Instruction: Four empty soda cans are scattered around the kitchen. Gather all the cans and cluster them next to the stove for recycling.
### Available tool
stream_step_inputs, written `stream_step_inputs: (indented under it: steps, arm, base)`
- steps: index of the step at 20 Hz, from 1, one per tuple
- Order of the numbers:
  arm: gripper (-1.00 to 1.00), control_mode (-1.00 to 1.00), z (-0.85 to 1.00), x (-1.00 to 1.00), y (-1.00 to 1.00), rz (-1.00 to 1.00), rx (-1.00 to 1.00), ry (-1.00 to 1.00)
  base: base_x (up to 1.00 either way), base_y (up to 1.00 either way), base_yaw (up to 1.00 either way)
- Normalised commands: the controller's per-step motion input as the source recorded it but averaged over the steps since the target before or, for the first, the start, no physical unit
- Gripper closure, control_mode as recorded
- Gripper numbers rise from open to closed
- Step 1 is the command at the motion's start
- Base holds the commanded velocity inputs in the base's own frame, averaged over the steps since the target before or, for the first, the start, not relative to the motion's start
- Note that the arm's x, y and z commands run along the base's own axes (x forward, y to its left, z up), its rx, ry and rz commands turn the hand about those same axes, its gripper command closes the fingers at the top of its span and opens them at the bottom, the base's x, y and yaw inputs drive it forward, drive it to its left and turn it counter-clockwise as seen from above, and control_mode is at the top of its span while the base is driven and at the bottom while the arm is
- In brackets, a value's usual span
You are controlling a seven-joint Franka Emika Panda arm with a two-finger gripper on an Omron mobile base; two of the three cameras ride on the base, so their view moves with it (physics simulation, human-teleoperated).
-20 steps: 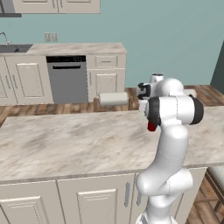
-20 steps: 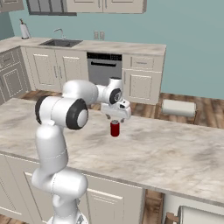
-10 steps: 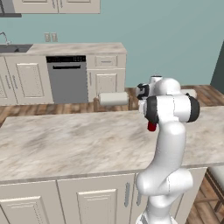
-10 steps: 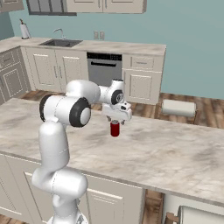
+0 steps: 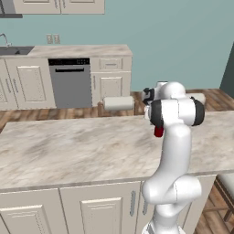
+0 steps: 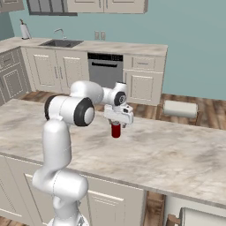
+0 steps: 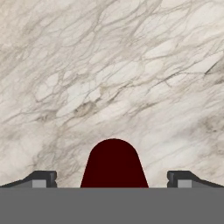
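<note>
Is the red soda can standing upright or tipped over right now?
Upright. In the right base view the red soda can stands vertical on the marble counter, directly under the hand, its sides straight up and down.

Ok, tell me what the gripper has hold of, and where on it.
The gripper holds nothing yet; its open fingers are on either side of a red soda can, the can standing upright below the hand, on the marble counter.

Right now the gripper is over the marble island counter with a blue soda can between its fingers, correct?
Not quite: the soda can is red, not blue, as the right base view shows. The rest holds: the gripper is over the marble island counter, and the hand view shows the can's dark red body between the two fingertips.
</note>
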Motion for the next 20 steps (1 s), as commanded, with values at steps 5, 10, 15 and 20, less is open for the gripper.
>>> stream_step_inputs:
  steps: [5, 10, 15, 20]
  arm:
    - [-1.00, -1.00, -0.03, 0.00, 0.00, 0.00, 0.03, 0.02]
    - [-1.00, -1.00, -0.06, 0.00, 0.00, 0.00, 0.02, 0.03]
    - [-1.00, -1.00, -0.11, -0.01, 0.00, 0.00, 0.00, 0.01]
    - [-1.00, -1.00, -0.11, 0.00, 0.00, 0.00, 0.00, 0.00]
  base:
    - [0.00, 0.00, 0.00]
    - [0.00, 0.00, 0.00]
    - [0.00, 0.00, 0.00]
    - [0.00, 0.00, 0.00]
